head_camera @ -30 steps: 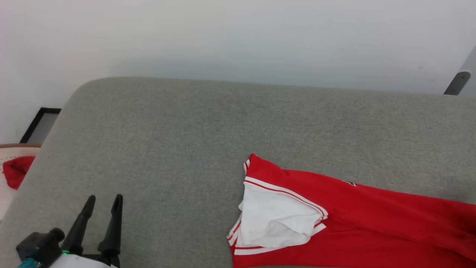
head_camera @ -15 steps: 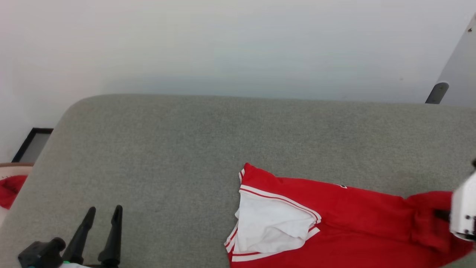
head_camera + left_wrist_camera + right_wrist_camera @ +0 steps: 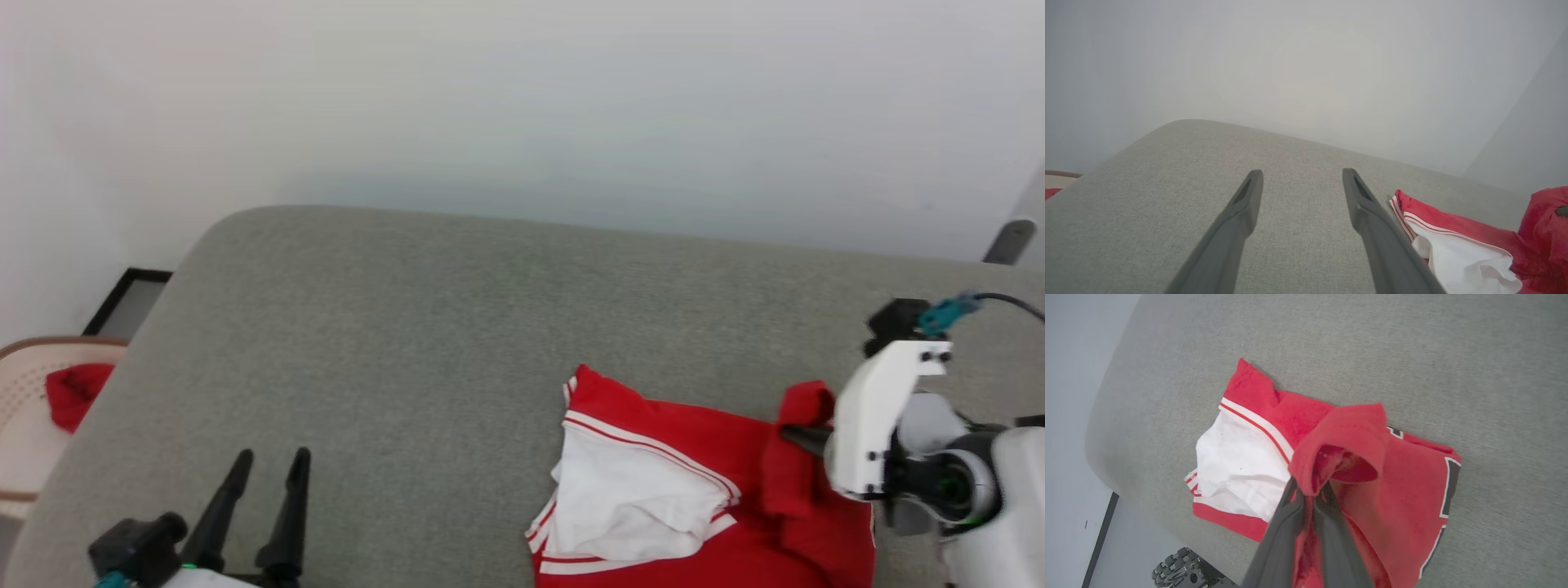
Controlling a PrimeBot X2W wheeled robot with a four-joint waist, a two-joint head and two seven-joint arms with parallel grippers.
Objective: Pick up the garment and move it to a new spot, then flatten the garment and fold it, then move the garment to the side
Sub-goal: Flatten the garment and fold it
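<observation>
Red cloth lay in a pale basket (image 3: 20, 425) at the far left, off the edge of the grey cushion (image 3: 408, 327). Next along, the left gripper (image 3: 274, 453) hovered low over bare upholstery, its two dark fingers spread apart with nothing between them; the left wrist view showed grey fabric in the gap.

Well to its right, near the front edge of the cushion, lay the garment (image 3: 653, 457). Its white sleeve (image 3: 629, 506) with striped trim formed the left end, resting flat. From there the red body ran rightward, so the long axis lay across the head view, left to right.

At the right end, a fold of the red body rose off the cushion into the right gripper (image 3: 1310, 490), whose fingers were pressed together on that fold. In the right wrist view the cloth wrapped over the fingertips, and black lettering showed on the part lying beyond.

The folding looked to be under way. The right arm had the shirt, while the left stood well apart from it. The fold would likely leave the sleeve end lying to the left, toward the idle left gripper.
</observation>
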